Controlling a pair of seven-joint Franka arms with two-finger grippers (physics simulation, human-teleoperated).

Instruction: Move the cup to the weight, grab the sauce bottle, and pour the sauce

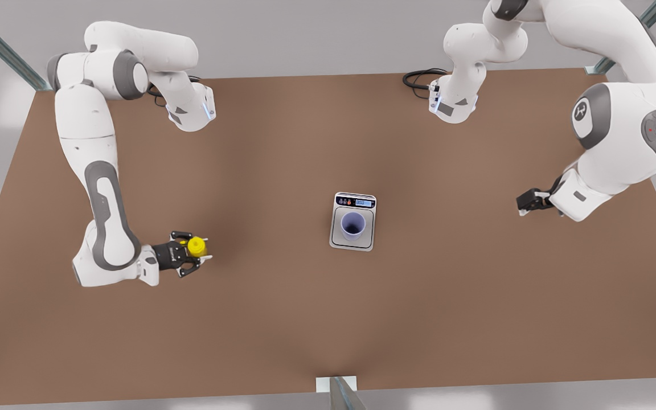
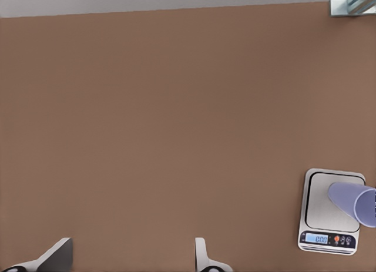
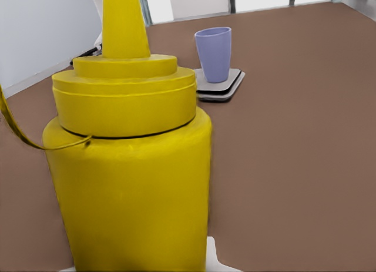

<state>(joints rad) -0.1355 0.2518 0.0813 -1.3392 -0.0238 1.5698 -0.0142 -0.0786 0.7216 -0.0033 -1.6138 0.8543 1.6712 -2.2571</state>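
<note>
cup: the small pale lavender cup stands upright on the flat silver-grey kitchen scale, mid-table.
bottle: the bright yellow squeeze bottle stands upright between the right gripper fingers, at the front view's left; whether they pinch it yet, i cannot tell.
direction: the cup lies towards the front view's right of the bottle, well apart.
right arm: reached low, wrist level.
left gripper: fingers spread, holding nothing, waiting at the front view's right.
</note>
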